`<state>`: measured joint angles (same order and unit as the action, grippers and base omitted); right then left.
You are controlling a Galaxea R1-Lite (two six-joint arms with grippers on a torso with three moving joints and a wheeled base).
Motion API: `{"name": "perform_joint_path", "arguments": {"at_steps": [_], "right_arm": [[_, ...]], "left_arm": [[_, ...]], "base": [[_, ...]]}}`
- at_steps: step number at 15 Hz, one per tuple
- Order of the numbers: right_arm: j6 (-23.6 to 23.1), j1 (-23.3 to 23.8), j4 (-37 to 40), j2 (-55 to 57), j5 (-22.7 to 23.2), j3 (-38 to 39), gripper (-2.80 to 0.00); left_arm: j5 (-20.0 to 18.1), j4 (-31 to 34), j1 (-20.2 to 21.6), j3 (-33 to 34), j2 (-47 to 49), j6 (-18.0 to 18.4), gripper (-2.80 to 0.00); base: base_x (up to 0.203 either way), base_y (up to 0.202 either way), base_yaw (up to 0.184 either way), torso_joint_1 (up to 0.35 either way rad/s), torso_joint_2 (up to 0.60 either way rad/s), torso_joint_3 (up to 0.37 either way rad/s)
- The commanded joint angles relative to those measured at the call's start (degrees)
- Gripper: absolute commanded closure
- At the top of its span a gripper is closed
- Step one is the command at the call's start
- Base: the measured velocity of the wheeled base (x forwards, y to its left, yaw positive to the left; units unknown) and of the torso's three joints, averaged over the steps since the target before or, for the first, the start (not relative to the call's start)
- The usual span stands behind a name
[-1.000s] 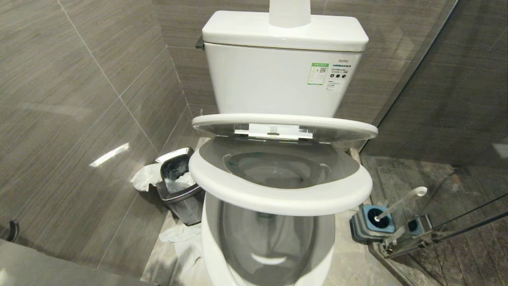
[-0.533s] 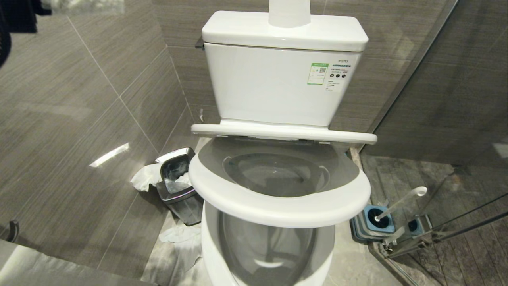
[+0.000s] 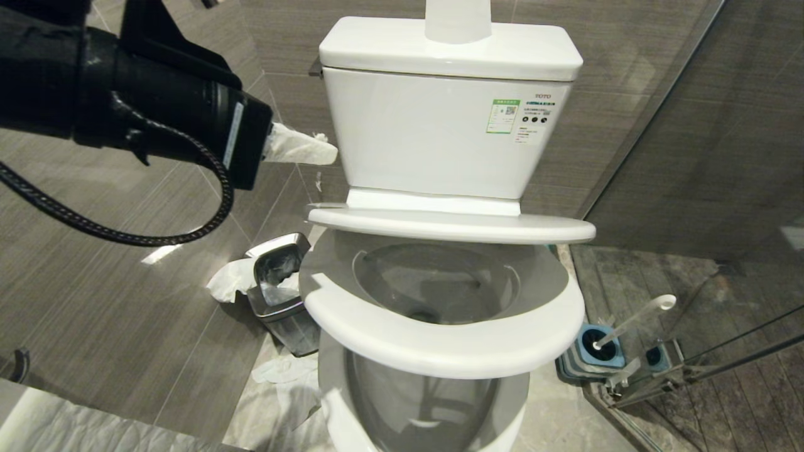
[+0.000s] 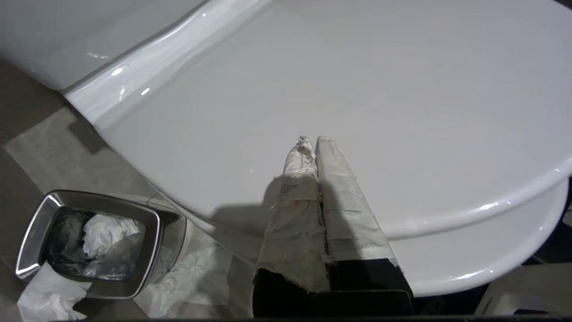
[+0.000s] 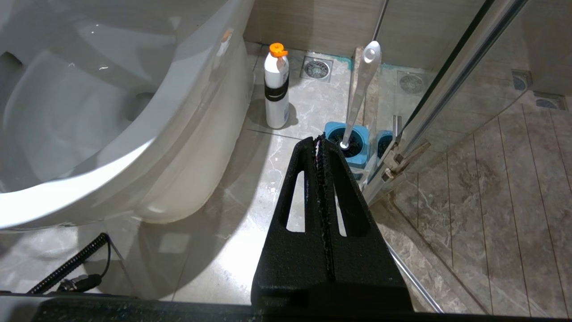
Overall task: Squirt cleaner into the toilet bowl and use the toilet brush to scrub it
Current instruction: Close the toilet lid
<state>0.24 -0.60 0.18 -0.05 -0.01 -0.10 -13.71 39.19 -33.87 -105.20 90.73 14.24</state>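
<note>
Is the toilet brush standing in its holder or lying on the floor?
In its holder. The toilet brush stands in the blue-topped holder, its handle leaning up, untouched beside the glass.

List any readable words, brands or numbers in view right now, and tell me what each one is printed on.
"TOTO": red brand mark on the toilet tank, top of the white label at its right.
Green-framed sticker beside that label: holds a small code square; its print is too small to read.
White label's lower lines and round icons: too small to read.
Cleaner bottle: dark band, no legible text.
</note>
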Motion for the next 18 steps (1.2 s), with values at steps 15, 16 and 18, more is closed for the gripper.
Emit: {"name": "perform_joint_path", "arguments": {"at_steps": [15, 16, 18], "right_arm": [[0.0, 0.0, 0.0, 0.0, 0.0, 0.0, 0.00], [0.0, 0.0, 0.0, 0.0, 0.0, 0.0, 0.00], [0.0, 0.0, 0.0, 0.0, 0.0, 0.0, 0.00]], "left_arm": [[6.4, 0.7, -6.6, 16.1, 8.4, -1.0, 0.00], [7.0, 0.7, -6.8, 17.4, 8.7, -1.0, 0.00], [7.3, 0.3, -6.9, 18.7, 10.1, -1.6, 0.00]], "base": [[0.000, 0.000, 0.000, 0.000, 0.00, 0.000], [0.000, 0.000, 0.000, 0.000, 0.00, 0.000], [0.000, 0.000, 0.000, 0.000, 0.00, 0.000]]}}
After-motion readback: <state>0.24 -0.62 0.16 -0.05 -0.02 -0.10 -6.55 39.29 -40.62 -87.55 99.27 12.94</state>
